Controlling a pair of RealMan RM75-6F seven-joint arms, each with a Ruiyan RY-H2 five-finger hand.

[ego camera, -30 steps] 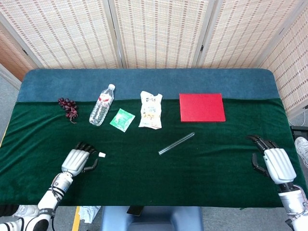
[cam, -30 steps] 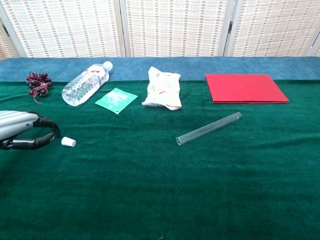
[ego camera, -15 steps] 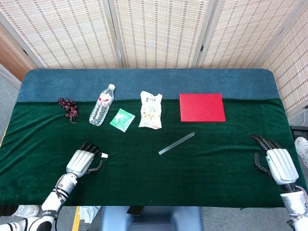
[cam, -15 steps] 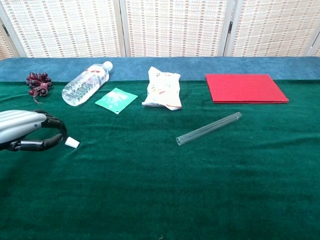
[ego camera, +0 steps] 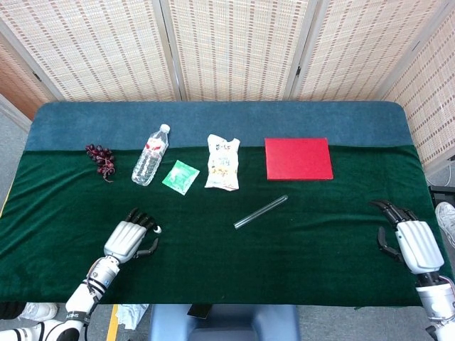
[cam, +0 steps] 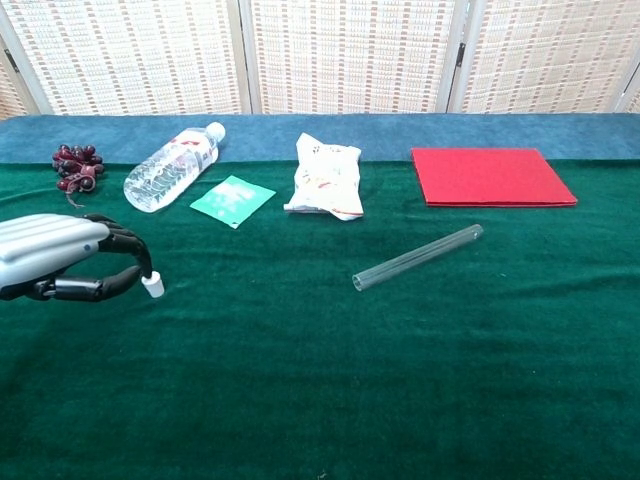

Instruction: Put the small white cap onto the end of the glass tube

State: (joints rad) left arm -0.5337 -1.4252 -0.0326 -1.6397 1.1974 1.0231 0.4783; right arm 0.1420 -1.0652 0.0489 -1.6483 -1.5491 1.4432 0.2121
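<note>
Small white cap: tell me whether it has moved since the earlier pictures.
Yes. The small white cap has shifted right, toward the clear glass tube, with the left hand touching it.

The surface [ego camera: 213, 277] is covered by a dark green cloth, with a blue strip [ego camera: 213, 121] left showing along its far edge. Behind it, a folding screen [ego camera: 234, 46] of pale woven panels set in white frames is seen across the whole back. Grey floor [ego camera: 11, 135] is visible at the left, and a yellow line [ego camera: 114, 323] is marked on it below the near edge. Even, soft lighting is cast throughout.
</note>
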